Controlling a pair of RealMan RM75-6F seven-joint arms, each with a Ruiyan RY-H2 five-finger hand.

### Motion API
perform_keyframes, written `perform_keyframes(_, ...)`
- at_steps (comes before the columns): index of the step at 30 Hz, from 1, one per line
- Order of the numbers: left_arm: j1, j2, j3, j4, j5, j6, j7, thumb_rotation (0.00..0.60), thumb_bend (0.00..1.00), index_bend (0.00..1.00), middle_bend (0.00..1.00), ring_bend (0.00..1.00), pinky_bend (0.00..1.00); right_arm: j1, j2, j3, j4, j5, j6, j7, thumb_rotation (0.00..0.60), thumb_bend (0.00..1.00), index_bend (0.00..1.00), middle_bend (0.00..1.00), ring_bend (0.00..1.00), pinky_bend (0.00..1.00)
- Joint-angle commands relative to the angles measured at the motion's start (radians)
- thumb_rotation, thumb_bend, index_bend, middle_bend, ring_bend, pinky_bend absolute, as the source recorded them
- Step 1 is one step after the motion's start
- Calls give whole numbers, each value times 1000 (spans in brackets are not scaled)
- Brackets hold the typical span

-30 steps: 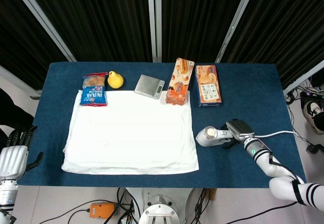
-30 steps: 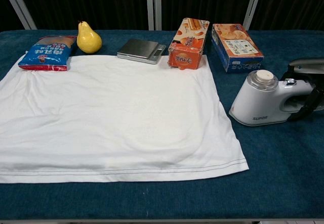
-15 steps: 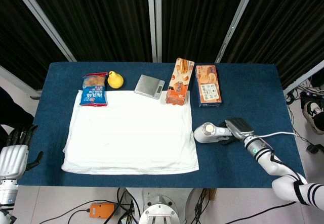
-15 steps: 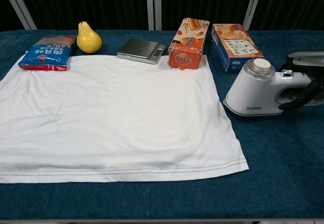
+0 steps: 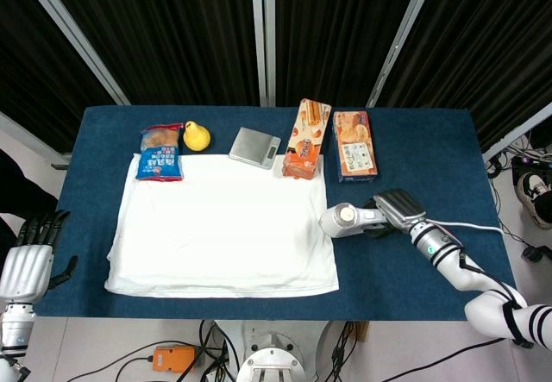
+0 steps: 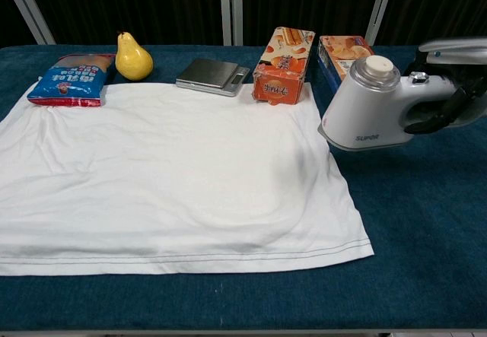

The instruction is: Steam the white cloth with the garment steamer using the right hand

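The white cloth (image 5: 222, 227) (image 6: 171, 173) lies flat across the middle and left of the blue table. My right hand (image 5: 393, 209) (image 6: 456, 86) grips the handle of the white garment steamer (image 5: 344, 219) (image 6: 365, 105), which hangs tilted above the table with its head just over the cloth's right edge. A white cord trails from it toward the right. My left hand (image 5: 26, 261) hangs off the table's left front corner, fingers apart and holding nothing; the chest view does not show it.
Along the back stand a blue snack bag (image 5: 160, 153) (image 6: 70, 79), a yellow pear (image 5: 197, 135) (image 6: 133, 58), a silver kitchen scale (image 5: 255, 147) (image 6: 212, 74), an orange biscuit box (image 5: 306, 139) (image 6: 284, 66) and a second orange box (image 5: 354, 145) (image 6: 340, 52), partly hidden by the steamer in the chest view.
My right hand has lifted the steamer off the table and carried it left, from the bare table to the cloth's right edge. The left hand has just begun to move.
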Motion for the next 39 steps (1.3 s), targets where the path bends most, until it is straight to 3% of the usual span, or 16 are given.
perform_keyframes(1,-41,4,14,-27,50,-43,-29,600,313,84,83,0,0,22,3,26,-12,22,-8,-12,600,442,1000,939,967,671)
perform_keyframes(7,-162,-15,44,-71,153,-189,-69,585,410,84,83,0,0,98,-23,79,-17,96,-61,-64,600,441,1000,939,967,671)
perform_keyframes(13,-273,-85,50,-49,144,-365,-126,380,416,84,83,0,0,162,-112,99,5,174,-82,-152,600,442,1000,940,967,671)
perform_keyframes(17,-309,-134,43,-1,102,-434,-91,231,416,84,83,0,0,190,-172,101,31,228,-80,-205,600,442,1000,941,967,671)
perform_keyframes(29,-314,-220,43,62,-13,-476,21,6,407,84,66,0,0,240,-346,92,161,347,-24,-357,600,442,1000,941,968,671)
perform_keyframes(39,-316,-246,56,79,-43,-476,72,0,404,84,58,0,0,297,-435,81,226,393,-77,-415,600,442,1000,941,968,671)
